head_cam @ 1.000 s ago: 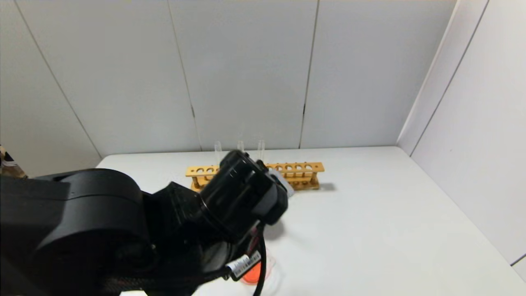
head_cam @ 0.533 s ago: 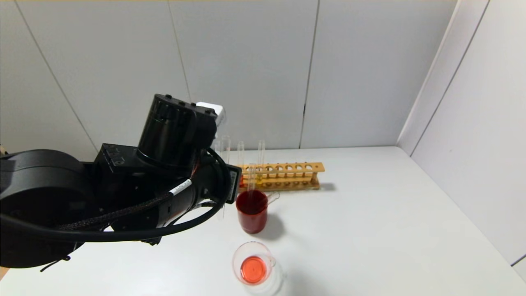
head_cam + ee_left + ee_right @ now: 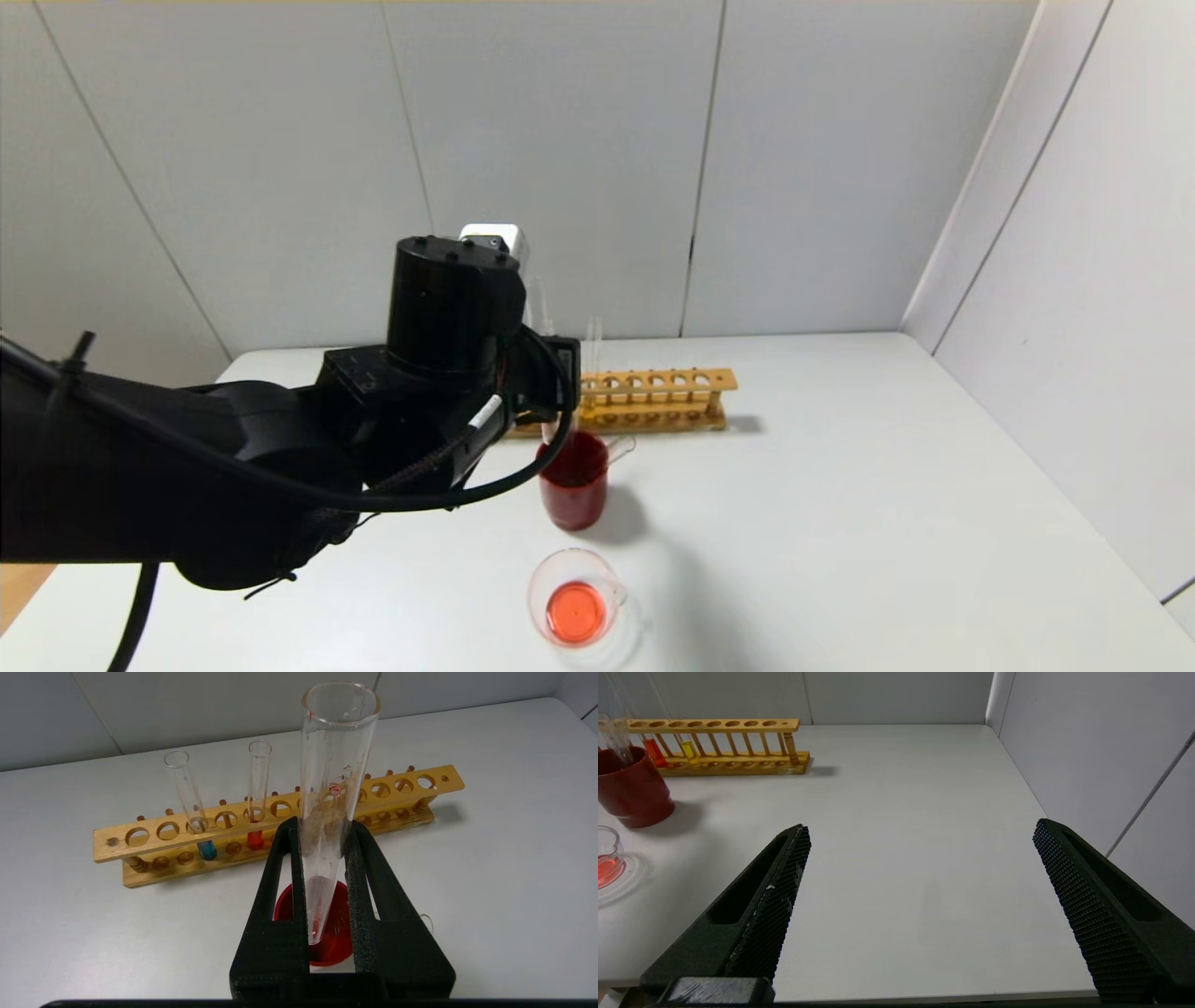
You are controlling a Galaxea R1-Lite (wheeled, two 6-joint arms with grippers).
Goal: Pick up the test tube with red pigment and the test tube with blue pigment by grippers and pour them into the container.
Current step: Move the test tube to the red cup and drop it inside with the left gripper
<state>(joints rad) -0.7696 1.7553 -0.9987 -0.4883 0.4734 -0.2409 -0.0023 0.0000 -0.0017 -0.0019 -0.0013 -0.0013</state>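
While clamped in left hand (image 3: 322, 830), test tube (image 3: 334, 788) upright

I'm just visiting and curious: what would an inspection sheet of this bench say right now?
Surface: white table, no spills seen.
Job's things: emptied test tube held upright above the dark red cup; blue tube in the wooden rack; glass container holds red liquid.
Clutter: red tube and yellow tube in the rack.
Grippers: left gripper shut on the test tube; right gripper open over bare table.
Cables: black cable looped under the left arm.
Surroundings: grey wall panels.
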